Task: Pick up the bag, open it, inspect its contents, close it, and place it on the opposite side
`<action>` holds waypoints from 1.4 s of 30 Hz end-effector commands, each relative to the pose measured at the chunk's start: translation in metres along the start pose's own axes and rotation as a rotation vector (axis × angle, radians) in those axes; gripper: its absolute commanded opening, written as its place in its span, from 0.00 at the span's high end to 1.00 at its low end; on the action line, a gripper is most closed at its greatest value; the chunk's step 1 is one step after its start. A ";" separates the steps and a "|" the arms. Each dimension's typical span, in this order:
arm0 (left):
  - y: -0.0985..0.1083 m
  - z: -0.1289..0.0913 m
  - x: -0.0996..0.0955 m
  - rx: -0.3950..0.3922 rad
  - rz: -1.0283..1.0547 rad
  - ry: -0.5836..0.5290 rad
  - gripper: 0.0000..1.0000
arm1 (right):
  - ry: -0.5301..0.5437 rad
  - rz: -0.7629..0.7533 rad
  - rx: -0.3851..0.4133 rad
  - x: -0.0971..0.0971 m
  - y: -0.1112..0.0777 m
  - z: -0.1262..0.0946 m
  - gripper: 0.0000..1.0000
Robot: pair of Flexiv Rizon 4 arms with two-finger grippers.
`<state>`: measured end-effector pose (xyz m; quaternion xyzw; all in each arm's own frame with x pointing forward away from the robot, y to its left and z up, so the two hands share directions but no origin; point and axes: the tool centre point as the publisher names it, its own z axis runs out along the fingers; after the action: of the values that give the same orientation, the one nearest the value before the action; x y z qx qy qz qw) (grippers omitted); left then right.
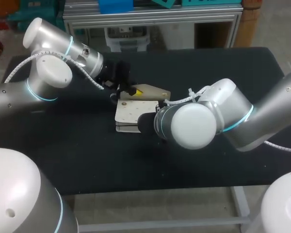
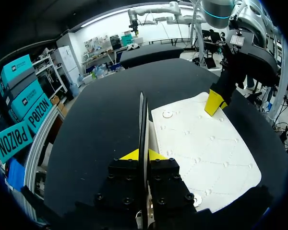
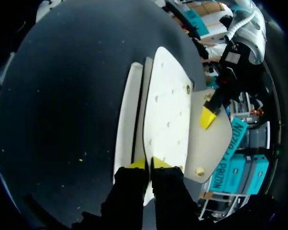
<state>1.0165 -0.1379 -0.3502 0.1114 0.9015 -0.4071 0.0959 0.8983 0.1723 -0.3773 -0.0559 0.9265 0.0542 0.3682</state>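
While my left hand [image 2: 145, 155] grips the flap [image 3: 216, 143] of the bag [image 2: 206, 153] and my right hand [image 3: 149, 164] its body, I advise a slow peel.

matte black table [image 1: 87, 165], evenly lit

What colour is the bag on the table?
The bag is off-white, with faint stitched lines and small studs. It shows clearest in the left wrist view.
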 end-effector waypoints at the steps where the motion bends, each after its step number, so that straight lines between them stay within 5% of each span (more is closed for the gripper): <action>1: -0.001 -0.001 0.015 0.018 0.057 -0.042 1.00 | -0.270 0.010 -0.015 0.005 -0.004 0.002 1.00; 19: 0.007 0.009 0.054 0.041 0.296 -0.163 0.98 | -0.270 0.010 -0.015 0.005 -0.004 0.002 1.00; 23: 0.001 0.004 0.053 0.038 0.304 -0.167 0.64 | -0.270 0.010 -0.015 0.005 -0.004 0.002 1.00; 26: -0.005 -0.003 0.049 0.049 0.306 -0.178 0.55 | -0.270 0.010 -0.015 0.005 -0.004 0.002 1.00; 34: -0.019 -0.018 0.035 0.067 0.314 -0.189 0.61 | -0.270 0.010 -0.015 0.005 -0.004 0.002 1.00; 37: -0.020 -0.016 0.032 0.060 0.323 -0.189 0.74 | -0.270 0.010 -0.015 0.005 -0.004 0.002 1.00; 39: -0.019 -0.013 0.030 0.048 0.330 -0.186 1.00 | -0.270 0.010 -0.015 0.005 -0.004 0.002 1.00; 42: -0.015 -0.011 0.033 0.038 0.342 -0.185 1.00 | -0.270 0.010 -0.015 0.005 -0.004 0.002 1.00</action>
<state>0.9787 -0.1328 -0.3367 0.2264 0.8497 -0.4094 0.2431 0.8976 0.1716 -0.3779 -0.0519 0.9272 0.0566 0.3665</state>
